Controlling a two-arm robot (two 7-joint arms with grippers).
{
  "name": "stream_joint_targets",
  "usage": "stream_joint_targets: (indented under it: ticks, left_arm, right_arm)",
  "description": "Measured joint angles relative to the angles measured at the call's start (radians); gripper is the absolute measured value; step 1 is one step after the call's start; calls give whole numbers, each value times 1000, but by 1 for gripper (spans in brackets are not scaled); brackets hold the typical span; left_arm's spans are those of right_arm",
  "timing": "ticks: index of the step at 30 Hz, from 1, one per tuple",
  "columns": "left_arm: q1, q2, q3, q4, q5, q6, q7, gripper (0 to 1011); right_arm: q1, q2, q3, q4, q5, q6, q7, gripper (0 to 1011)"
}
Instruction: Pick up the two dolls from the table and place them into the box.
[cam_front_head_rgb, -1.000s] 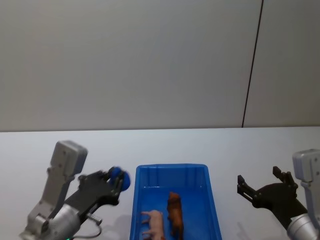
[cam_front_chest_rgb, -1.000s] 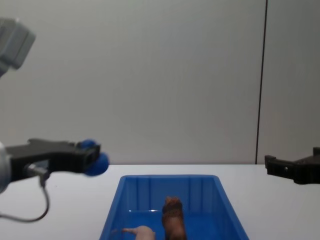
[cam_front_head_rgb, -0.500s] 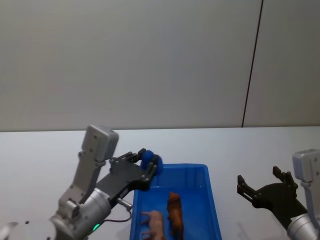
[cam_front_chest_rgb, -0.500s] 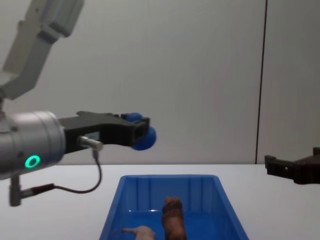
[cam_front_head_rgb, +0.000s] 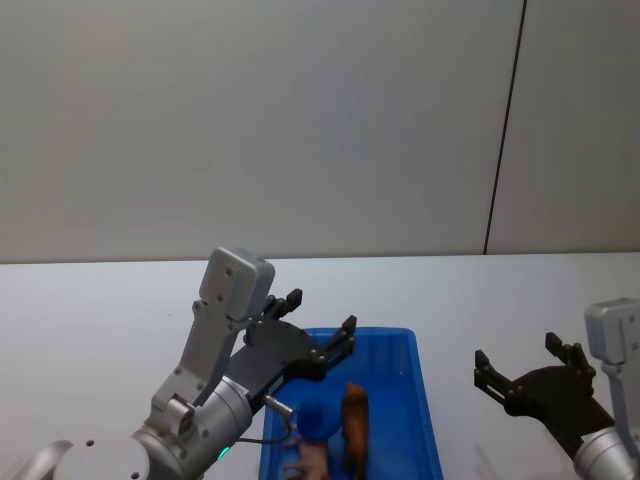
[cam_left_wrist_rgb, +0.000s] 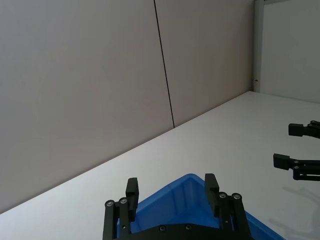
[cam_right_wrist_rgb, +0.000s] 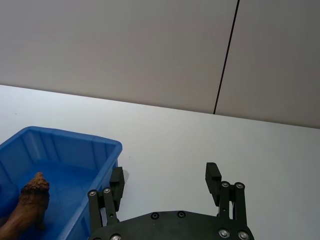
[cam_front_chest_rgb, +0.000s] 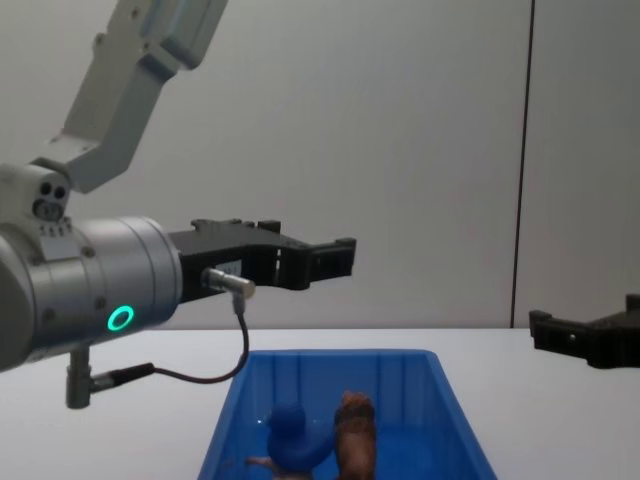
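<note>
The blue doll (cam_front_head_rgb: 318, 420) sits inside the box (cam_front_head_rgb: 420, 400), down on the floor of it, right against the brown doll (cam_front_head_rgb: 352, 425) that stands upright beside it. The pink doll (cam_front_head_rgb: 312, 462) lies just in front of the blue one, partly tucked under it from where the head camera looks. From the chest view the blue doll (cam_front_chest_rgb: 290, 437) and brown doll (cam_front_chest_rgb: 355, 432) stand side by side, touching, in the near half of the box (cam_front_chest_rgb: 230, 420).

Straight above them hangs the left gripper (cam_front_head_rgb: 320, 325), its jaws spread wide and holding nothing, well clear of the box rim. Its big silver arm (cam_front_chest_rgb: 90, 300) with a green light and a looping black cable (cam_front_chest_rgb: 210, 375) fills the space to the left of the box.

Off to the right, over bare white table (cam_front_head_rgb: 500, 300), the right gripper (cam_front_head_rgb: 515, 365) hovers with jaws wide, empty, well apart from the box. Behind everything is a plain grey wall (cam_front_head_rgb: 300, 120).
</note>
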Motion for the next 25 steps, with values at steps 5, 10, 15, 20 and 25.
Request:
stream_joint_targets:
  ticks: [5,10,15,20,25]
  left_arm:
    - [-2,-8,5,-2,7,5,6,933]
    - [-3,-12,8,-3,12,8,9,1002]
    - [-4,-15,10,-4,15,11,12,1002]
    - [-4,-17,12,-4,17,13,14,1002]
    - [-5,-19,13,-5,18,14,15,1002]
  right_arm:
    - [0,0,0,0,0,0,0,1001]
    - [0,0,0,0,0,0,0,1001]
    - [0,0,0,0,0,0,0,1001]
    - [0,0,0,0,0,0,0,1001]
    - [0,0,0,0,0,0,0,1001]
